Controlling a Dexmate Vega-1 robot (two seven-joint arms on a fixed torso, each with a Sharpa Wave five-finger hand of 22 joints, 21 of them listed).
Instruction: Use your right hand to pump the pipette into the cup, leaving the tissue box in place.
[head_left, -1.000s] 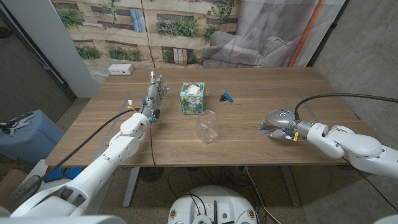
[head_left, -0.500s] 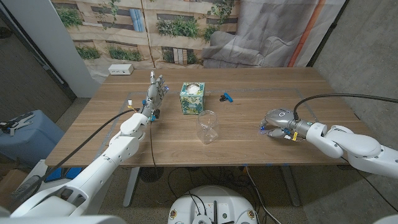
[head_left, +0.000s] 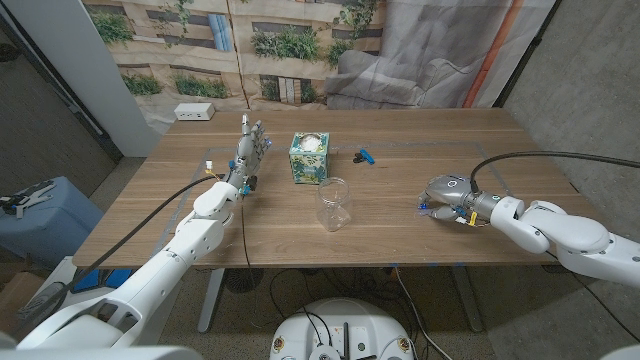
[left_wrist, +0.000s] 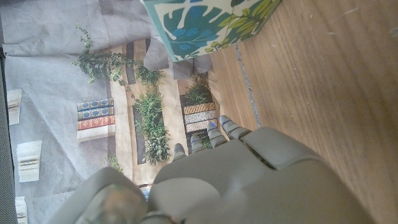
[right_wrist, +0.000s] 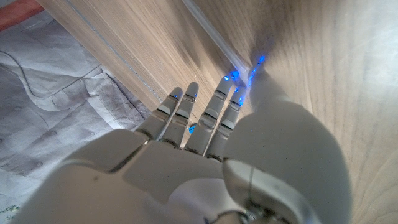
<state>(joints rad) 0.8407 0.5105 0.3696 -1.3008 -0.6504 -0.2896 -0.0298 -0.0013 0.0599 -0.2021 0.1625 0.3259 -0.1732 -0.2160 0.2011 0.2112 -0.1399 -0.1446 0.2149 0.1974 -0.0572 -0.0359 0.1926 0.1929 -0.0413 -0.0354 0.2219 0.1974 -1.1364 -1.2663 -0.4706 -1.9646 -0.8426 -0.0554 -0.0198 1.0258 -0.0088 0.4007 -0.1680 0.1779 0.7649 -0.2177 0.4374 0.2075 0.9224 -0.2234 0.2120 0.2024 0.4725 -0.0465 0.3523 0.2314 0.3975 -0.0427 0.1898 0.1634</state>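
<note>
Resting on the wooden bench (head_left: 400, 215) at the right, the right hand (head_left: 447, 196) holds nothing, fingers partly curled. A clear cup (head_left: 334, 204) stands mid-bench, with the leaf-patterned tissue box (head_left: 309, 157) just beyond it. A small blue pipette (head_left: 364, 155) lies farther right. The left hand (head_left: 250, 148) stands released, fingers straight, left of the box.

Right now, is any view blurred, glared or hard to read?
Head view: sharp and evenly lit; the clear cup is faint against the table, and the small blue pipette is too small for detail. Left wrist view: the hand looms soft, the tissue box crisp. Right wrist view: blue glints near the fingers, wood slightly washed out.
</note>
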